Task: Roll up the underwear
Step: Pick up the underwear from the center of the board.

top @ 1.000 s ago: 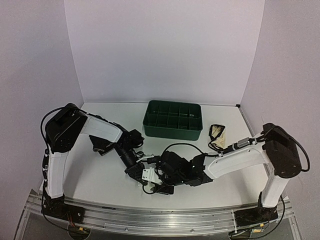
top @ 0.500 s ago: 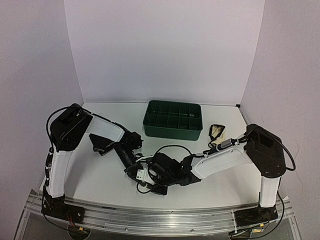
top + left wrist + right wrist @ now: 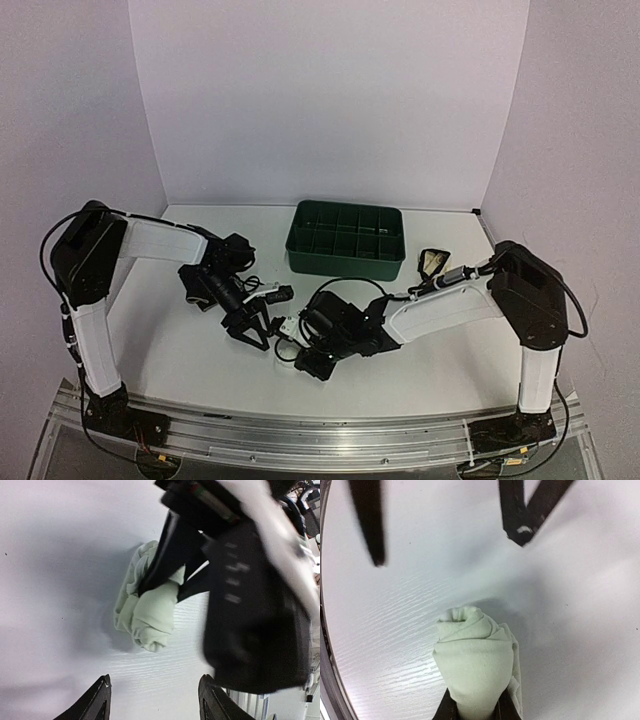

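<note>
Top: left gripper (image 3: 252, 330) and right gripper (image 3: 290, 340) meet tip to tip, at 7 o'clock from the green tray (image 3: 345, 262). Left wrist: my left jaws stand open, with the cream roll (image 3: 150, 612) at 12 o'clock, untouched. Right wrist: right gripper clamped on the roll, axis 12-to-6; right arm nearer.

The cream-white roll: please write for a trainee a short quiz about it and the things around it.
1. True or false: the left gripper is open, apart from the cream-white roll.
2. Relative to the green tray, the black-edged garment lies: A inside it; B on the table, to its right; C under it.
3. Fill in: the right gripper is shut on the ____.
Key: 1 true; 2 B; 3 cream-white roll.
</note>
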You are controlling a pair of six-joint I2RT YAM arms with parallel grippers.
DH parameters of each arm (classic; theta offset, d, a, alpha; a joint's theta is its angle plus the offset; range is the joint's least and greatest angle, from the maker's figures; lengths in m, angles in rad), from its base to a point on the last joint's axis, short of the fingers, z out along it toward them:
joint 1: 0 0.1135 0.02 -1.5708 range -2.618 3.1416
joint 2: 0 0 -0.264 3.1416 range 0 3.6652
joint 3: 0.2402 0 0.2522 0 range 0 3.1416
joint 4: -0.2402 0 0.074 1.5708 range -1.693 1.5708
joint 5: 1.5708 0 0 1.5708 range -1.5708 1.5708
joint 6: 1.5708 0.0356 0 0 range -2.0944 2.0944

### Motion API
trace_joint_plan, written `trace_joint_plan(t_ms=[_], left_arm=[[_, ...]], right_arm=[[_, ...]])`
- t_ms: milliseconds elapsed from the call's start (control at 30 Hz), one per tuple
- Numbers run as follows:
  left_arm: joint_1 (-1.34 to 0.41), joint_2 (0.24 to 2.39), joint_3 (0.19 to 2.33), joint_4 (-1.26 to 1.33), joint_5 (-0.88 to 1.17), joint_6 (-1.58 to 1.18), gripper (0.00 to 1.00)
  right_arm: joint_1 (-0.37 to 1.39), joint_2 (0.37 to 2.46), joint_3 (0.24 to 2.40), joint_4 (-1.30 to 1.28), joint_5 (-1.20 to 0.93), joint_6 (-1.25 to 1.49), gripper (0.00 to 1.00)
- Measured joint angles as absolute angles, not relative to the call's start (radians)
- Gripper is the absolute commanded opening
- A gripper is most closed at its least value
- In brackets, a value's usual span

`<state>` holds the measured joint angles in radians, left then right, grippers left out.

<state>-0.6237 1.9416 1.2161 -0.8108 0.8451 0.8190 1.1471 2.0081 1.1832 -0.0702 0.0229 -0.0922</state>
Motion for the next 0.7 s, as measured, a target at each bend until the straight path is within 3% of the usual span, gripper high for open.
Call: trace_joint_plan(t_ms=[167, 700], left_arm=[[-0.632, 1.815, 1.155, -0.774, 0.782, 0.893, 0.59], [-0.634, 1.742, 1.11, -0.593, 0.701, 0.769, 0.59]], right_arm=[[1.104, 2.012, 1.197, -0.09, -0.031, 0.057, 0.0], [0.889, 1.939, 1.204, -0.253, -0.085, 0.428, 0.0]])
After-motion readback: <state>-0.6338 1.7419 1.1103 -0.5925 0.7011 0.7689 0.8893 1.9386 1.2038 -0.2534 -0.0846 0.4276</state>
